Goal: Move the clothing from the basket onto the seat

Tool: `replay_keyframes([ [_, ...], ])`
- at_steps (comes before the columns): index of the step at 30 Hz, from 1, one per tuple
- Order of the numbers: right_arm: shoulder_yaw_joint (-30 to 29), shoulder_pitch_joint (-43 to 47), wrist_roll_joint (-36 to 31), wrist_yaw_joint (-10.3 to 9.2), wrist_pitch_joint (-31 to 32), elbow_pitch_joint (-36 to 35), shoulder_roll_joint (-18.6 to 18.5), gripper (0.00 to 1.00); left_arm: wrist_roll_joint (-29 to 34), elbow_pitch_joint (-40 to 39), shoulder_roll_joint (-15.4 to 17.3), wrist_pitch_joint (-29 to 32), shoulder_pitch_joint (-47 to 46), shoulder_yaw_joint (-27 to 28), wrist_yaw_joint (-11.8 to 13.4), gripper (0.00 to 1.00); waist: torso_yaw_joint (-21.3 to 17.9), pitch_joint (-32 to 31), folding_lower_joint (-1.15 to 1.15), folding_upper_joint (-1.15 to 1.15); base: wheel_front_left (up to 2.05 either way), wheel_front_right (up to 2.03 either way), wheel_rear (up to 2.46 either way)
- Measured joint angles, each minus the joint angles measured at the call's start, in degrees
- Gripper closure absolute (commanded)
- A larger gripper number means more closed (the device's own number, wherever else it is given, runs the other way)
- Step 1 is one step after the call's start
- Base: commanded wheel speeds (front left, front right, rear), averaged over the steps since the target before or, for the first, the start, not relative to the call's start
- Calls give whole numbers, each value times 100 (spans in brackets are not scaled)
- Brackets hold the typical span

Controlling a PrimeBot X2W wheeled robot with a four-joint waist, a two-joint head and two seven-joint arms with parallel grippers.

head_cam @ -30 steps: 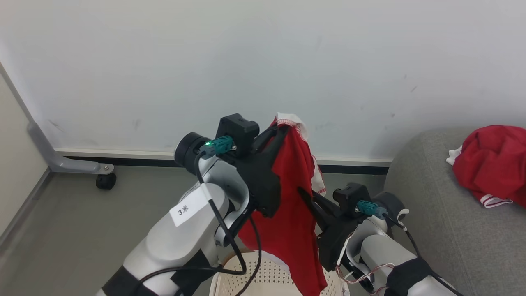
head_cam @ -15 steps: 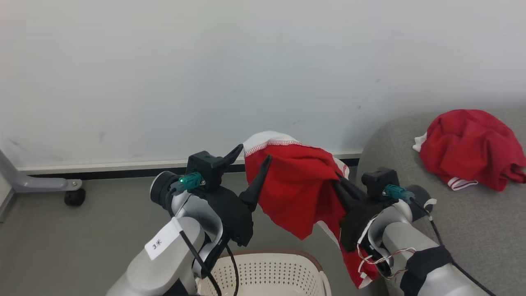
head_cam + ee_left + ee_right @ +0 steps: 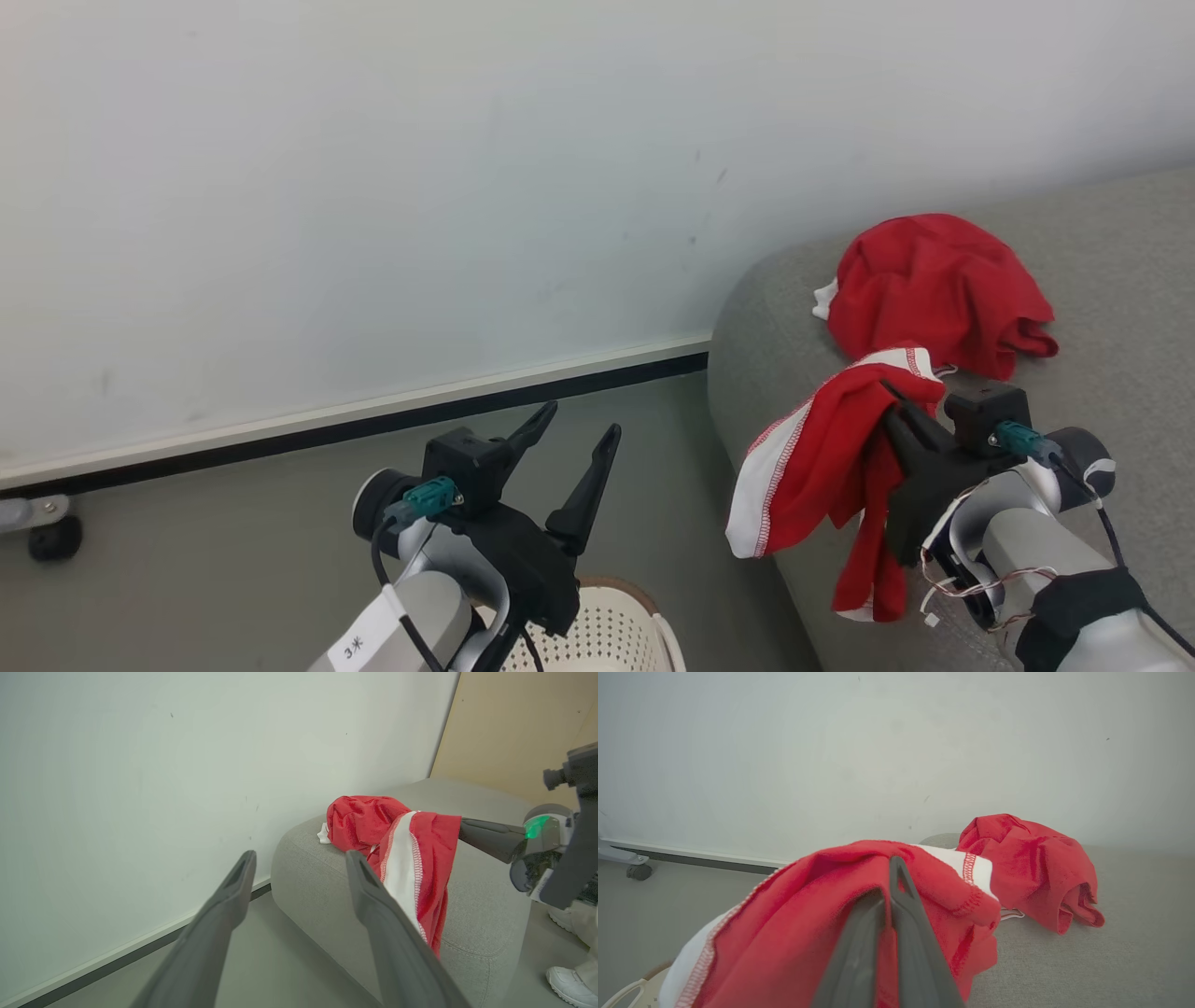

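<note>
Overhead, basket [image 3: 611, 639] by left hand [image 3: 581, 418], wrist-side, white shoe [image 3: 570, 985]

A white wall [image 3: 373, 187] with a black baseboard [image 3: 373, 422] meets grey floor [image 3: 233, 523]; a castor [image 3: 52, 539] stands beside it.

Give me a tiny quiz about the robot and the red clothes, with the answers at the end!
1. True or false: the left fingers are shut on red clothing.
2. What holds the striped red garment? A) the right fingers B) the left fingers C) nothing.
3. Fill in: the other red garment lies on the grey ____.
Key: 1 false, they are open and empty; 2 A; 3 seat.
</note>
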Motion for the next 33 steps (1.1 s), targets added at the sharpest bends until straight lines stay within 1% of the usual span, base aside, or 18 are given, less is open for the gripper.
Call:
replay_keyframes([
  [7,-88,146,-183,-145,-1,-419,-357,100,1,-152,-76,-135,239,-94,-45,0,-516,-33,0,0,0,0,0],
  [10,-100,197,-237,-152,-1,-621,-455,100,1,-226,-98,-171,319,-102,-34,0,-739,-34,0,0,0,0,0],
  [14,-116,183,-280,-143,-2,-877,-506,100,7,-337,-88,-236,421,-78,101,0,-1037,-17,0,0,0,0,0],
  [17,-165,169,-280,-120,-4,-1000,-590,100,32,-415,-113,-240,437,-92,154,0,-1250,20,0,0,0,0,0],
  [18,-165,169,-280,-120,-4,-1000,-590,100,32,-415,-113,-240,437,-92,154,0,-1250,20,0,0,0,0,0],
  [21,-300,160,-267,-91,-4,-1053,-853,100,70,-425,-190,-240,432,-170,153,0,-1393,103,-1,0,0,0,0],
  [24,-398,-27,-271,-43,-3,-1089,-1087,100,115,-442,-211,-240,430,-212,156,0,-1441,225,0,0,0,0,0],
  [29,-616,-738,-275,5,-4,-1216,-1336,100,154,-537,-122,-238,431,-221,225,0,-1381,452,0,0,0,0,0],
  [33,-822,-1294,-275,8,-5,-1232,-1615,100,215,-679,-85,-227,426,-243,267,0,-1270,663,0,0,0,0,0],
])
